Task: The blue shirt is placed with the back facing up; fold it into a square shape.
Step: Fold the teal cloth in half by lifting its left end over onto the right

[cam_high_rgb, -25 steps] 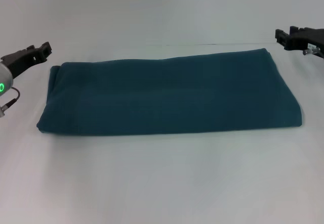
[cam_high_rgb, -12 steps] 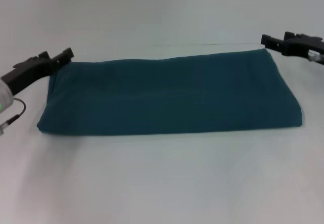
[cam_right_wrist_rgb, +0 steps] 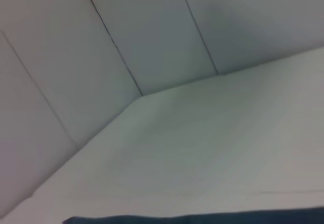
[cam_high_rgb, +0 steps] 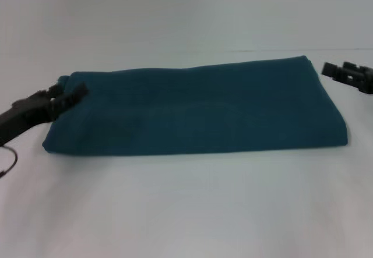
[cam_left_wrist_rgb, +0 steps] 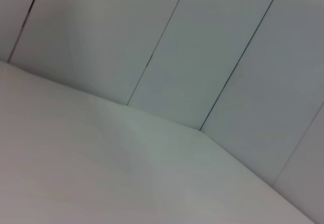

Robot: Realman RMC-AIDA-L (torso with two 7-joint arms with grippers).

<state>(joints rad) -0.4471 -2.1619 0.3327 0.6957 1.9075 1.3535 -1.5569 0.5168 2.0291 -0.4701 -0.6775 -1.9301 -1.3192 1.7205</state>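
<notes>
Both tools, left tool (cam_high_rgb: 74,91) and right tool (cam_high_rgb: 331,69), are black and angular.

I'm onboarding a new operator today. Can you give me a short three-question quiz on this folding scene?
1. True or false: the blue shirt lies folded into a long band on the table.
2. Which gripper overlaps the shirt's edge? A) left gripper B) right gripper
3. Fill in: the right gripper sits off the shirt's far ____ corner.

Key: 1 true; 2 A; 3 right.
</notes>
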